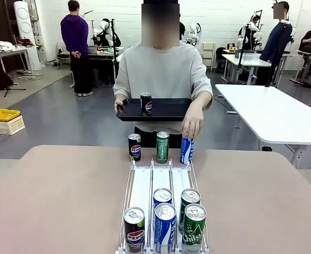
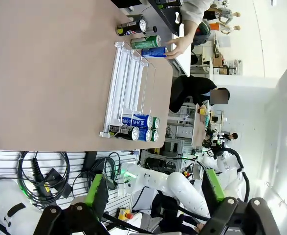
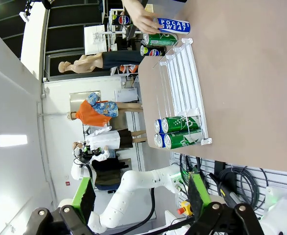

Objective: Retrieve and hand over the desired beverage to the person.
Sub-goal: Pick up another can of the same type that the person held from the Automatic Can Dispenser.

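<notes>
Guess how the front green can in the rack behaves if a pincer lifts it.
Green can looks like rigid, smooth metal: probably slippery, so squeeze mid-body. Top looks sealed, so likely full and heavy for its size. Upright and tall; the rack rails beside it probably limit tipping, but laid flat it would roll.

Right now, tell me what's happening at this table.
The person holds a black tray carrying one dark can, and their free hand grips a blue can standing at the far edge of the table. Five more cans sit at the near end of the rack. The left gripper and right gripper hang open, back from them.
</notes>
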`<action>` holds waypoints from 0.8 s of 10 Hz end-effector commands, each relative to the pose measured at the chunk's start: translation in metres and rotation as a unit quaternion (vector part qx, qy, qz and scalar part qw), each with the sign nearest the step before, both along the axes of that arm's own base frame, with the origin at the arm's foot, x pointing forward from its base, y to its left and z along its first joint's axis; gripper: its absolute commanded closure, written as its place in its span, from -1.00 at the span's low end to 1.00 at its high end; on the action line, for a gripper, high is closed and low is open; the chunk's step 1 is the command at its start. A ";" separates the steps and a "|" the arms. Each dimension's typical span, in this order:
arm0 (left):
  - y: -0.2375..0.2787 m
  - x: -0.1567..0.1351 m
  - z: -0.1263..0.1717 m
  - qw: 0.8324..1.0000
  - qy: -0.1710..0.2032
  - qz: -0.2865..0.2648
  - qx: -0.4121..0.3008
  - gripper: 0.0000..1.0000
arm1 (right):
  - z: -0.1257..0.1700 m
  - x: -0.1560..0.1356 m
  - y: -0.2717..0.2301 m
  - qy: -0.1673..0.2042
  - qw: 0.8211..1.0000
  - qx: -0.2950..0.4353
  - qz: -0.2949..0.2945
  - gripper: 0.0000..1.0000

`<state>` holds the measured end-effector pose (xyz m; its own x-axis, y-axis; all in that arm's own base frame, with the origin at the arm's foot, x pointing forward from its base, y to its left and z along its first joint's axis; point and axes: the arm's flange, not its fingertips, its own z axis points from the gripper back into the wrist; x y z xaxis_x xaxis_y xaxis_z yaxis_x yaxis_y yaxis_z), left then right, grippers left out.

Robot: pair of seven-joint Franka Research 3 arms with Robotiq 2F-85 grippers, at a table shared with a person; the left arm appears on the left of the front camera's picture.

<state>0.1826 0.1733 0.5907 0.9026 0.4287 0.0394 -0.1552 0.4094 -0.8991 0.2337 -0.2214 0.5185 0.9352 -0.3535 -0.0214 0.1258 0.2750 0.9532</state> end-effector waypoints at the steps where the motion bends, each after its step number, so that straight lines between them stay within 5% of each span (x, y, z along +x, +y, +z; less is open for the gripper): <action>1: 0.000 -0.005 0.000 1.000 0.011 0.000 0.001 -1.00 | 0.000 0.001 0.001 -0.011 1.000 0.010 0.001 -1.00; 8: 0.000 -0.005 0.000 1.000 0.011 0.000 0.001 -1.00 | 0.000 0.001 0.001 -0.011 1.000 0.010 0.001 -1.00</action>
